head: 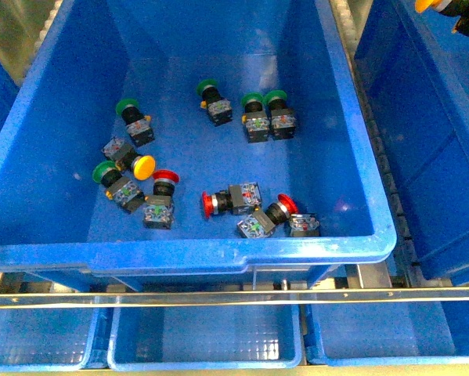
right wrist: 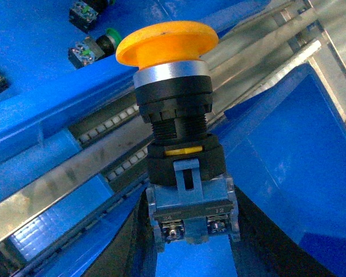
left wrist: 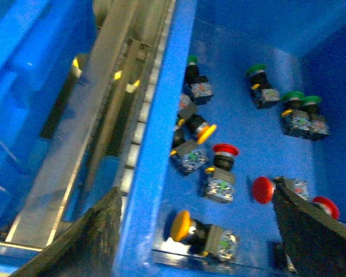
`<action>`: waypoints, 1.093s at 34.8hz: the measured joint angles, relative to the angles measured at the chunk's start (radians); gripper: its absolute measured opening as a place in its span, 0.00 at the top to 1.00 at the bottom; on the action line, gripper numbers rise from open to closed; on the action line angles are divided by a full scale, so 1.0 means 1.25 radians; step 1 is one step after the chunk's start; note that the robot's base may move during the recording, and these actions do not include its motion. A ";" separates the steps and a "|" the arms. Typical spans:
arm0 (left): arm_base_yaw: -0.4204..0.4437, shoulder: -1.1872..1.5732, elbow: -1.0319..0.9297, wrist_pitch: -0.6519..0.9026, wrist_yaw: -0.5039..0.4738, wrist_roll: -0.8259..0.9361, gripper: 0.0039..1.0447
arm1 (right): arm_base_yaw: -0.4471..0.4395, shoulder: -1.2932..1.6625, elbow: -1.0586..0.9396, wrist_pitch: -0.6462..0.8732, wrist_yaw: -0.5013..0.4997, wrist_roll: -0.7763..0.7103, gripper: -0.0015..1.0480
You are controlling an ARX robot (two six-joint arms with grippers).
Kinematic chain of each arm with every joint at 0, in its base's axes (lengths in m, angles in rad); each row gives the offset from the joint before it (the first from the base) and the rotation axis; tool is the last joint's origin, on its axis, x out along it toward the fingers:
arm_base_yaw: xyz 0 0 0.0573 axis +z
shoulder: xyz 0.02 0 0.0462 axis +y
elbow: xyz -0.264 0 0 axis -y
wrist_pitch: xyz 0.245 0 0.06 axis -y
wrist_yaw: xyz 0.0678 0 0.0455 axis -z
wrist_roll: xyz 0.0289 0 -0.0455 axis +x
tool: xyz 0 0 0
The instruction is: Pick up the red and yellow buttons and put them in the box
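My right gripper [right wrist: 190, 231] is shut on the grey contact block of a yellow button [right wrist: 167, 43], cap pointing away from the wrist. In the front view that button [head: 430, 4] shows at the top right corner, above the box [head: 422, 157], the deep blue tote on the right. The centre tote [head: 218, 251] holds another yellow button [head: 143, 167] and red buttons [head: 165, 182] [head: 210, 204] [head: 287, 205]. My left gripper [left wrist: 201, 242] is open over that tote's wall, a yellow button [left wrist: 181, 225] lying below it between the fingers [left wrist: 92, 236].
Several green-capped buttons [head: 252, 100] lie in the centre tote too. Metal roller rails [head: 375, 157] run between the two totes. Shallower blue trays [head: 203, 337] sit below the front rim, behind a metal bar [head: 234, 298].
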 joint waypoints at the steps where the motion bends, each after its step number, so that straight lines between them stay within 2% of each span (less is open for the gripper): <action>1: 0.005 0.005 -0.019 0.044 -0.016 0.027 0.35 | 0.000 -0.004 0.000 0.000 0.006 0.002 0.74; 3: 0.019 -0.002 -0.049 0.116 -0.030 0.082 0.45 | 0.000 -0.007 0.000 0.000 0.010 0.003 0.74; 4: 0.022 -0.005 -0.049 0.126 -0.031 0.095 0.48 | 0.000 -0.009 0.000 0.000 0.013 0.005 0.74; 7: 0.051 -0.083 -0.061 0.171 -0.022 0.199 0.64 | 0.000 -0.021 0.000 -0.001 0.017 0.013 0.74; 12: 0.089 -0.355 -0.061 -0.008 0.006 0.298 0.91 | 0.003 -0.036 -0.003 -0.001 0.034 0.024 0.74; 13: 0.117 -0.411 -0.061 -0.061 0.053 0.308 0.98 | 0.005 -0.041 -0.005 -0.001 0.036 0.030 0.74; 17: 0.162 -0.578 -0.061 -0.225 0.074 0.320 0.98 | 0.009 -0.049 -0.013 0.006 0.045 0.047 0.74; 29: 0.164 -0.886 -0.050 -0.571 0.075 0.327 0.98 | 0.011 -0.085 -0.048 0.013 0.053 0.086 0.74; 38: 0.165 -0.985 -0.050 -0.665 0.077 0.328 0.98 | 0.015 -0.099 -0.051 0.009 0.067 0.096 0.74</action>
